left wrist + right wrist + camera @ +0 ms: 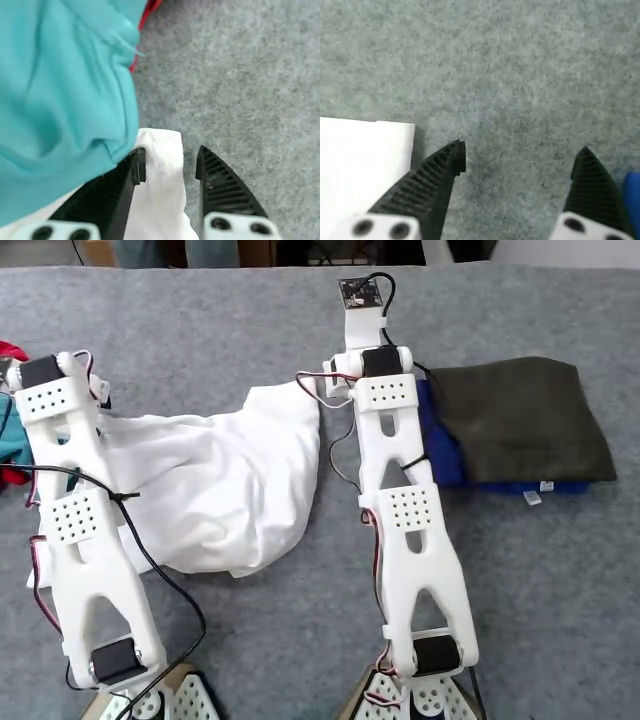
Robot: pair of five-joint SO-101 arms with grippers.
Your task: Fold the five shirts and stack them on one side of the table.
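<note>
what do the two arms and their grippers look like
The left arm and right arm are white plastic links with grids of small holes, black servo blocks at the joints and thin black, red and white cables. The right arm carries a small dark circuit board at its wrist. The left gripper and right gripper have black, ridged, pointed fingers.

Blue shirt (449, 458) (largely beneath olive shirt (520, 420))
</note>
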